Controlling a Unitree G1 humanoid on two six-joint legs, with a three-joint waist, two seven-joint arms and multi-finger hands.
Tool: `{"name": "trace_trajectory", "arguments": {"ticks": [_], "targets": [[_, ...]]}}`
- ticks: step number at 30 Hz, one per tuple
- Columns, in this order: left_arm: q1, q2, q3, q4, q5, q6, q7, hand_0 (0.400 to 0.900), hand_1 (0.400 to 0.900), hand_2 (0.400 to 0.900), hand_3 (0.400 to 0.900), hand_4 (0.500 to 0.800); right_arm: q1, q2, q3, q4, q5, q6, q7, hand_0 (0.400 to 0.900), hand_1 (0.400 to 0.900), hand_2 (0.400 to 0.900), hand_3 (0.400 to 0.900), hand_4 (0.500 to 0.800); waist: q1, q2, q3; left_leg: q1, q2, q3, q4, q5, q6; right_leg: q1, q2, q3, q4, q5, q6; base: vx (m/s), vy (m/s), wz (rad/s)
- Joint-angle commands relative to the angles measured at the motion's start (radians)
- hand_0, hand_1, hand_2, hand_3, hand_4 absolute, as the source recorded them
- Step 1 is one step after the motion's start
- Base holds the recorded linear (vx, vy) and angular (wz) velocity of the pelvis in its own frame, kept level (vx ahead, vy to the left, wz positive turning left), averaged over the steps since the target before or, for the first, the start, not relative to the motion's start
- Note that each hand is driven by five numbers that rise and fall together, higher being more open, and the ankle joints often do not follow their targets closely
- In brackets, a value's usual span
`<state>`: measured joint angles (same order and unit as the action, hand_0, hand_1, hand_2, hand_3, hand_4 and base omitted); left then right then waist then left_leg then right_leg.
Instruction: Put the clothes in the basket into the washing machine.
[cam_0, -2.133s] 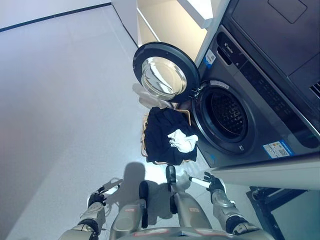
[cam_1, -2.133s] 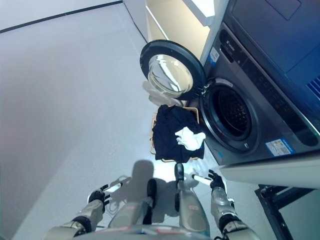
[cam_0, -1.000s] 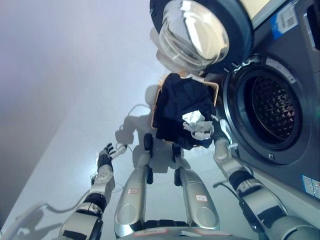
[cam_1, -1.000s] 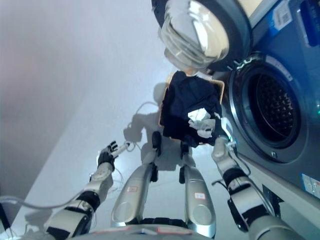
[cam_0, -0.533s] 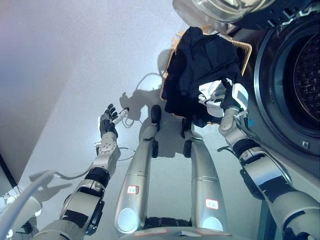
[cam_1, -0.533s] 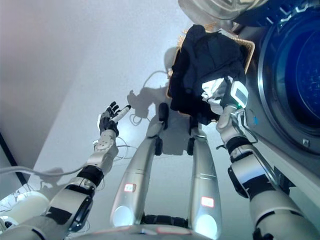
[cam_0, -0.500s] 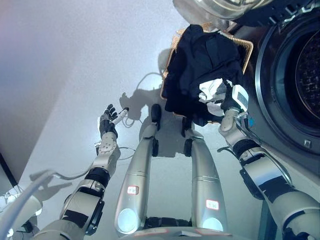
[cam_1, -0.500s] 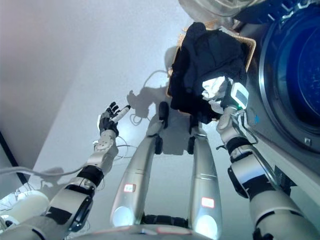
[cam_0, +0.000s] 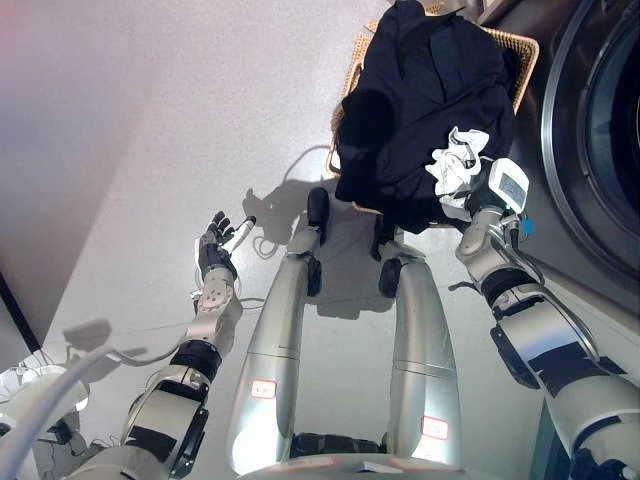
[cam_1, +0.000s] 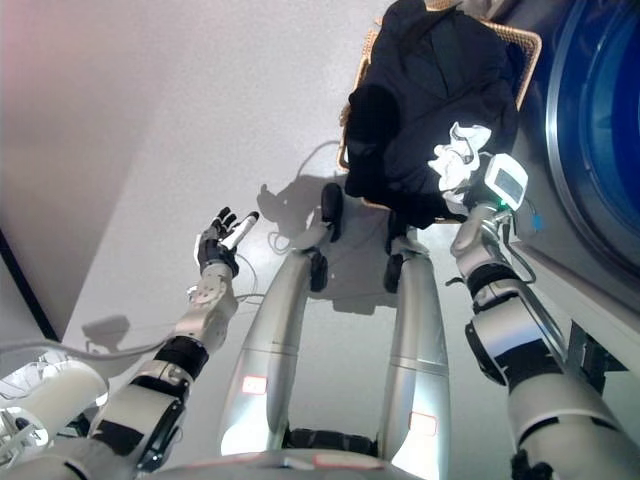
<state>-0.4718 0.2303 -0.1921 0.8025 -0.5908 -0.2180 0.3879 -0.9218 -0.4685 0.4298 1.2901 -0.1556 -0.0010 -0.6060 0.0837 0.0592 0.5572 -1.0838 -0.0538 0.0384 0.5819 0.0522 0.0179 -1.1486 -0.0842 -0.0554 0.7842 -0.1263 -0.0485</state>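
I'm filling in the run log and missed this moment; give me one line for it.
right hand: at white cloth, fingers hidden | left hand: open, idle above floor | dark clothes: piled in wicker basket | washing machine: beside basket

One basket (cam_0: 524, 62), two garments, one washer (cam_0: 600, 130)

A laundry area: a front-loading washing machine (cam_0: 600, 130) stands beside a wicker basket (cam_0: 522, 62) of clothes (cam_0: 430, 110).

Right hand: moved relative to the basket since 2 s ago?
Yes. The right hand has gone from above the floor short of the basket down to the white cloth on the dark clothes.
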Motion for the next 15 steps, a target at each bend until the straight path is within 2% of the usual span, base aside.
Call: {"name": "trace_trajectory", "arguments": {"ticks": [1,5,8,10,12,15], "targets": [[0.056,-0.01,-0.005,-0.021,-0.009,-0.046,0.049,0.9,0.9,0.9,0.9,0.8,0.093,-0.03,-0.035,-0.03,0.053,-0.016,-0.04,0.4,0.4,0.4,0.4,0.5,-0.031,0.064,-0.052,0.019,-0.011,-0.003,0.078,-0.163,-0.009,0.02,-0.007,0.028,0.007,-0.043,0.084,0.02,-0.004,-0.05],[0.072,-0.012,0.023,-0.048,-0.015,-0.043,0.073,0.9,0.9,0.9,0.9,0.8,0.138,-0.022,-0.107,-0.214,0.123,-0.061,-0.101,0.4,0.4,0.4,0.4,0.5,-0.055,0.041,-0.058,0.045,-0.007,-0.001,0.052,-0.165,-0.009,0.044,0.003,0.03,-0.018,-0.039,0.084,0.03,0.004,-0.11],[0.101,-0.026,0.051,-0.099,-0.026,-0.039,0.095,0.9,0.9,0.9,0.9,0.8,0.226,0.011,-0.21,-0.482,0.193,-0.117,-0.143,0.4,0.4,0.4,0.4,0.5,-0.086,0.012,-0.062,0.073,-0.002,-0.004,0.023,-0.165,-0.011,0.074,0.015,0.033,-0.054,-0.032,0.085,0.04,-0.003,-0.14],[0.112,-0.037,0.063,-0.114,-0.034,-0.035,0.104,0.9,0.9,0.9,0.9,0.8,0.278,0.041,-0.248,-0.619,0.229,-0.154,-0.14,0.4,0.4,0.4,0.4,0.5,-0.101,0.001,-0.068,0.084,0.002,-0.006,0.002,-0.164,-0.01,0.084,0.019,0.034,-0.075,-0.029,0.087,0.03,-0.011,-0.09],[0.126,-0.049,0.074,-0.124,-0.043,-0.027,0.11,0.9,0.9,0.9,0.9,0.8,0.351,0.091,-0.318,-0.767,0.345,-0.232,-0.112,0.4,0.4,0.4,0.4,0.5,-0.12,-0.014,-0.069,0.112,0.005,-0.01,-0.031,-0.157,-0.011,0.109,0.02,0.032,-0.107,-0.023,0.089,0.03,-0.012,-0.08],[0.129,-0.054,0.079,-0.11,-0.06,-0.018,0.106,0.9,0.9,0.9,0.9,0.8,0.401,0.142,-0.377,-0.878,0.471,-0.322,-0.09,0.4,0.4,0.4,0.4,0.5,-0.133,-0.023,-0.074,0.133,0.008,-0.012,-0.052,-0.155,-0.01,0.13,0.024,0.032,-0.128,-0.02,0.091,0.03,0.003,-0.08]]}}
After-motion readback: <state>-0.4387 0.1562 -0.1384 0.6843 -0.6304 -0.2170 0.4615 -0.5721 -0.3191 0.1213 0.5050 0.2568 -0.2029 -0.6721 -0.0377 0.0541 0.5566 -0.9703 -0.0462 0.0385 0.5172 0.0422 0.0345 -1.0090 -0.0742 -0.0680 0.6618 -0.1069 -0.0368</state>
